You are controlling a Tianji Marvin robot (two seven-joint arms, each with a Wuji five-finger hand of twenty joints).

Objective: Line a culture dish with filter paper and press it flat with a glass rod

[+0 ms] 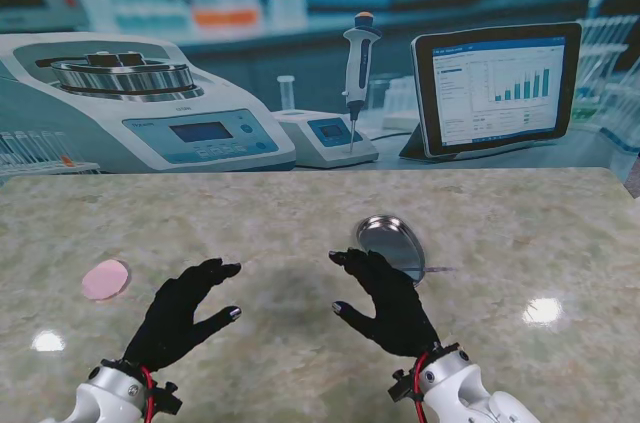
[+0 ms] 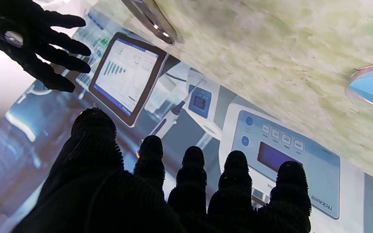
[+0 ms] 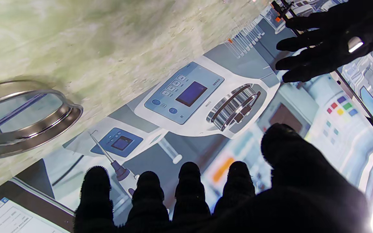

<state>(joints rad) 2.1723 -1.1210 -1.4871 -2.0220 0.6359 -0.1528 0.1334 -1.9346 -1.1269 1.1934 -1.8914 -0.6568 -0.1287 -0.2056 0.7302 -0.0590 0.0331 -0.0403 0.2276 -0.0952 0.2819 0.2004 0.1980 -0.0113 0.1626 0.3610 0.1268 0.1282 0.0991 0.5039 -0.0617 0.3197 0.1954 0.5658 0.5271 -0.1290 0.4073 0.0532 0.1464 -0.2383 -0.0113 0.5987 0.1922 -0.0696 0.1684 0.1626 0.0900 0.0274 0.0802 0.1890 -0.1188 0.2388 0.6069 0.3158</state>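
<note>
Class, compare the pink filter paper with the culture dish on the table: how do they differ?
The filter paper is pink and matte; the culture dish is shiny, with a raised rim. The paper lies left of the left robot hand, apart from it; the dish sits just beyond the right robot hand. Only the paper is round, and neither is held.

Table (image 1: 300, 213) glossy marbled stone look; culture dish (image 1: 390, 243) shiny metal; filter paper (image 1: 105, 280) matt pink.

bright overhead light; glare spots on table (image 1: 545, 311); wrist views blurred.
</note>
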